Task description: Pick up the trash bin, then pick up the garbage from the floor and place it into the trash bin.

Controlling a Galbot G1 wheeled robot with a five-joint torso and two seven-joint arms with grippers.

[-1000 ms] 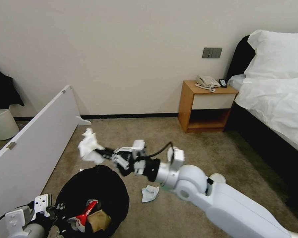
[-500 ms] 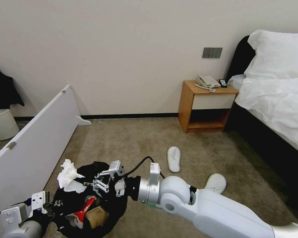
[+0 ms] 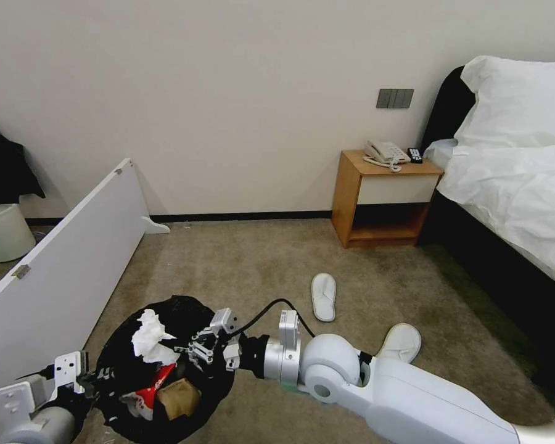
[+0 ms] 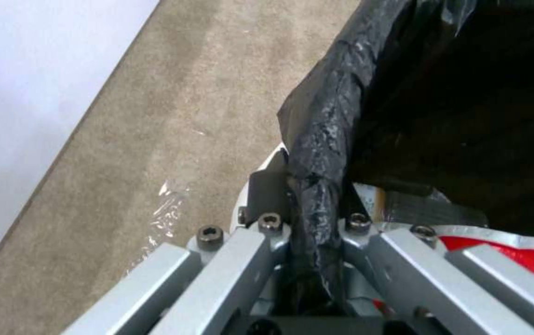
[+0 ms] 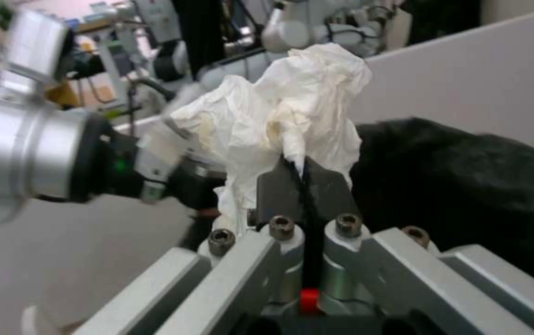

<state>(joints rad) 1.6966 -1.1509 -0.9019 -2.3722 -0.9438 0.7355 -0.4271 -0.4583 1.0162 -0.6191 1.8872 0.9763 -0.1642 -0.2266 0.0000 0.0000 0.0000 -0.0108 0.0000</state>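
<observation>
Down at the near left of the carpet, the trash bin with its crinkly black bag sits with its mouth wide open, and the left pincer is clamped on the bag-covered rim at the bin's near left side, the black plastic pinched between its two dark fingers. The right pincer reaches in from the right and hangs over the bin's mouth, its fingers closed together on a crumpled white tissue, which sticks up above the opening and does not rest on what lies inside. Within the bin lie a crumpled red and silver-white wrapper and, just beside it toward the right wall of the bin, a brown cardboard scrap. Two white slippers are on the carpet: one slipper lies well apart from the bin toward the middle of the floor, and the other slipper lies nearer the bed, partly hidden behind the right arm. A white board leans along the left side of the floor, close to the bin
</observation>
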